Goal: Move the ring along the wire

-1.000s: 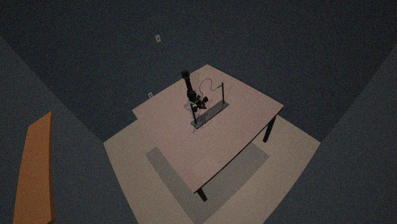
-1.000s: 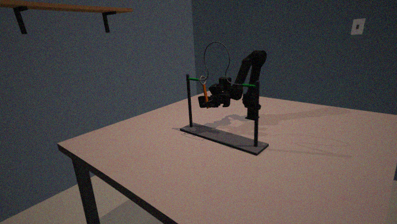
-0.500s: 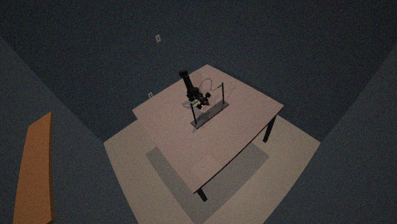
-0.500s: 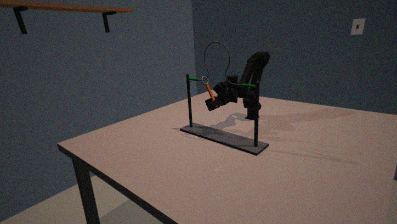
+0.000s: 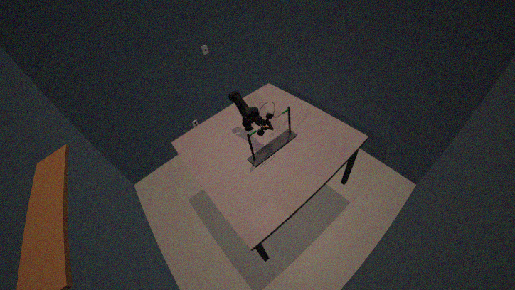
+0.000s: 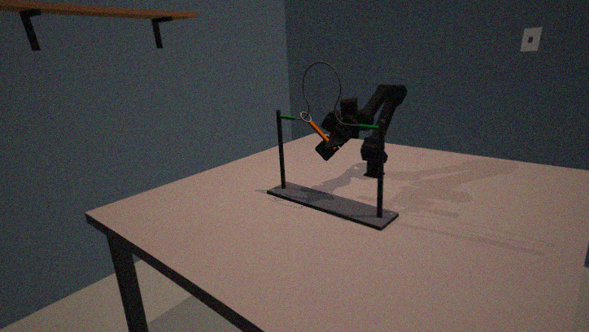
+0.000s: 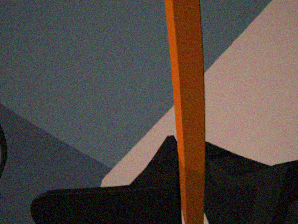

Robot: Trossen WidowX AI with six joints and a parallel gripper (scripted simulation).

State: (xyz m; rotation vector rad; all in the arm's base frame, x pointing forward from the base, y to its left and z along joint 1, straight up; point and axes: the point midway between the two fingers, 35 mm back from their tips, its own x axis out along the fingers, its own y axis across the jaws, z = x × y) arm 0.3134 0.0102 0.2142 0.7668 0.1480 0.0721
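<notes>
Closest to my wrist camera, the orange handle runs up between my dark fingers, clamped tight on its lower end. In the exterior view my gripper tilts down-left, arm folded over behind the near post. The ring sits around the green part by the far post. The thin grey loop beyond is faint.
</notes>
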